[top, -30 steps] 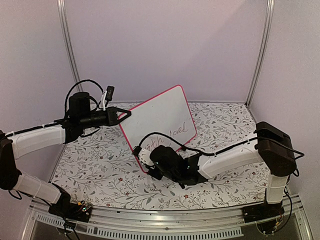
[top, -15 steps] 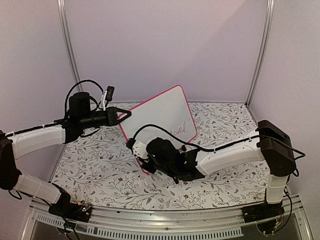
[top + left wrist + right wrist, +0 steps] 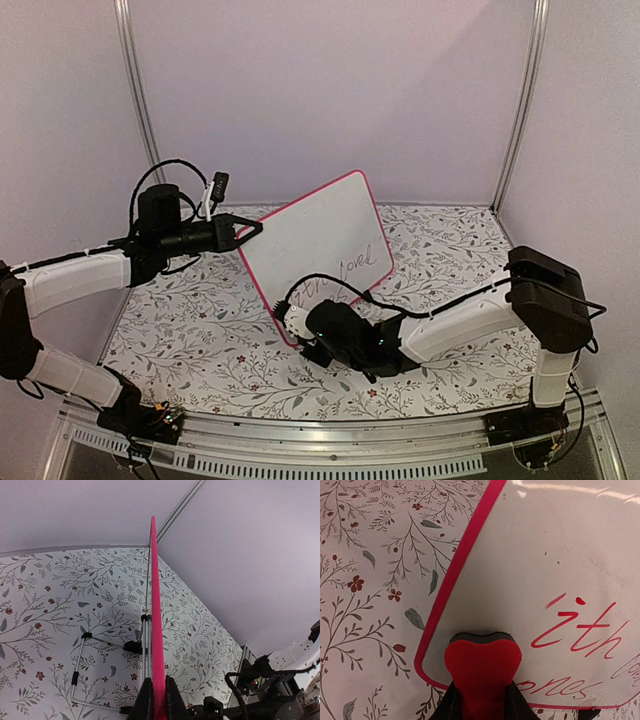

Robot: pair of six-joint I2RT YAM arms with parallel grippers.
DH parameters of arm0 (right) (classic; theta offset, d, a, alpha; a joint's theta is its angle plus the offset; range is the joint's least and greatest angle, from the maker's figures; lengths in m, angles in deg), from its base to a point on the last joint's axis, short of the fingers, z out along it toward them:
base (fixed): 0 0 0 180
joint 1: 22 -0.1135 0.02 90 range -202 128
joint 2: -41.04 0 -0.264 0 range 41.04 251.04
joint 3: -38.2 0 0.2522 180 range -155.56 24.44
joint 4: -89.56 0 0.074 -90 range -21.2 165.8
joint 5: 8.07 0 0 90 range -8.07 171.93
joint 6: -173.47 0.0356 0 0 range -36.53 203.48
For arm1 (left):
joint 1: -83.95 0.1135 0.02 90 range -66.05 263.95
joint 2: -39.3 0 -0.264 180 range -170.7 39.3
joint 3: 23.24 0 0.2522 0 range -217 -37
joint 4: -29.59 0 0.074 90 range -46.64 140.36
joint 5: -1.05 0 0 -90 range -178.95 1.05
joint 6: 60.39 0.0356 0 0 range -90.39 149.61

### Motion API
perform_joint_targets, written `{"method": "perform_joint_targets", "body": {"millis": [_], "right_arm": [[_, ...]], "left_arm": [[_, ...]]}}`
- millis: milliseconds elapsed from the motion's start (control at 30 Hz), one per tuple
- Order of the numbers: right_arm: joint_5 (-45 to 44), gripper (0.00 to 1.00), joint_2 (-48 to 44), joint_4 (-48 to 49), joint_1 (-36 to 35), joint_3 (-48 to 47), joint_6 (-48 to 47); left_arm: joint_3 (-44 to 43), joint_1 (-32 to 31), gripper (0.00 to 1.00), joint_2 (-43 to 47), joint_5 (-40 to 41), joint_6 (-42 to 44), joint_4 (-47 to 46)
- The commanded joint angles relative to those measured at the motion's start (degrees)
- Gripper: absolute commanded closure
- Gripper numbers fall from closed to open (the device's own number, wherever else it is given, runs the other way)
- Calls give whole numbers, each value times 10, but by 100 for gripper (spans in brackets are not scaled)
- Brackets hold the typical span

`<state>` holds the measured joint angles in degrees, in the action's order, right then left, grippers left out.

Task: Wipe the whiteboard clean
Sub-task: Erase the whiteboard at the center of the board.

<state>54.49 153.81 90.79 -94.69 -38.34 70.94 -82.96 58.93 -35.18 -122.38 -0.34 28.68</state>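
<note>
The whiteboard [image 3: 320,240], white with a pink-red frame, stands tilted at mid-table with red handwriting [image 3: 345,275] on its lower part. My left gripper [image 3: 250,228] is shut on its upper left edge; in the left wrist view the pink edge [image 3: 154,605] runs up from between the jaws of the left gripper [image 3: 159,682]. My right gripper [image 3: 481,692] is shut on a red eraser [image 3: 482,662], whose dark felt side presses on the whiteboard [image 3: 545,565] near its lower left corner. The red letters [image 3: 580,630] lie just right of the eraser. From above, the right gripper [image 3: 305,340] sits at the board's bottom corner.
A floral cloth [image 3: 190,320] covers the table. The board's wire stand [image 3: 80,680] with black feet rests behind it. Pale enclosure walls and metal posts [image 3: 137,90] close in the back and sides. The right arm [image 3: 460,315] stretches across the near right.
My right gripper carried the eraser up and left over the lower writing, then came back down toward the bottom corner. The red letters still show. The left arm and board stayed put.
</note>
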Motion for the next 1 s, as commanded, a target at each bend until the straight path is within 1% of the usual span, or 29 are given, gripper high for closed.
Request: {"method": "perform_joint_targets", "body": {"millis": [0, 333, 767, 967], "right_arm": [[13, 76, -16, -16, 17, 14, 28], [42, 76, -33, -14, 61, -22, 58], [39, 76, -2, -28, 83, -110, 21], [65, 76, -4, -34, 98, -102, 34]], "left_arm": [[1, -14, 100, 13, -50, -27, -31], [1, -14, 100, 16, -50, -27, -30], [0, -14, 100, 17, -50, -26, -30], [1, -14, 100, 18, -48, -25, -29]]}}
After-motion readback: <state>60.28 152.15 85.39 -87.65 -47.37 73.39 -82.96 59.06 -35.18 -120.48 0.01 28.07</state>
